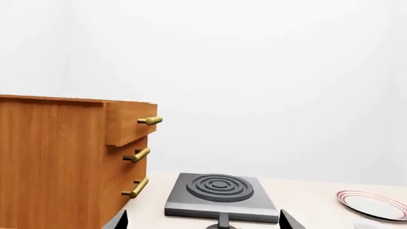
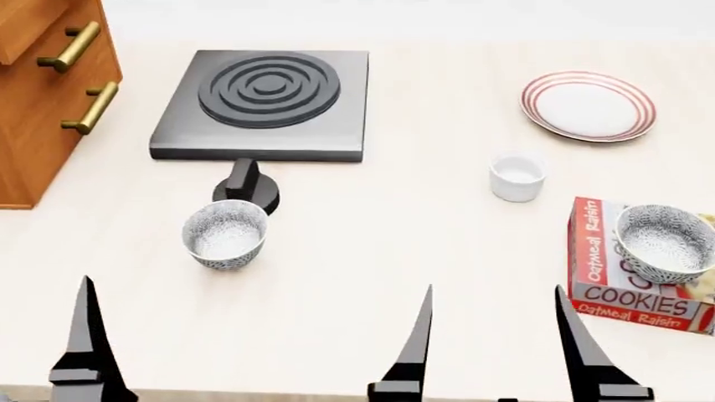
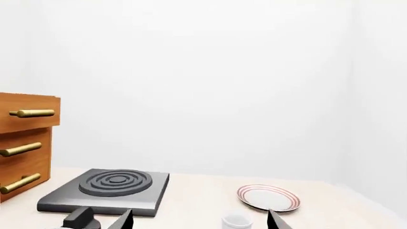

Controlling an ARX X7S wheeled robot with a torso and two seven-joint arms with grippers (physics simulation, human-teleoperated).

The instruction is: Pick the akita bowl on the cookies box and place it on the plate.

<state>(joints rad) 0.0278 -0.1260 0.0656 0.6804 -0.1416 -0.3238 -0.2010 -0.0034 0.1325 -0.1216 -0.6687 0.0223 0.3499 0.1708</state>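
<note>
The akita bowl (image 2: 667, 243), speckled grey and white, stands upright on the red cookies box (image 2: 612, 295) at the table's right edge in the head view. The plate (image 2: 587, 106) with red rings lies farther back, empty; it also shows as the plate (image 3: 268, 197) and the plate (image 1: 375, 204). My right gripper (image 2: 493, 293) hovers open and empty near the front edge, left of the box and apart from it. Bowl and box are out of both wrist views. My left gripper (image 1: 203, 219) is open and empty; the head view shows one of its fingers (image 2: 86, 335).
A look-alike speckled bowl (image 2: 226, 234) sits on the table left of centre. A small white cup (image 2: 516, 177) stands between the plate and the box. A dark stove (image 2: 268, 100) with its knob (image 2: 248, 186) lies at the back. A wooden drawer cabinet (image 2: 45, 100) fills the far left.
</note>
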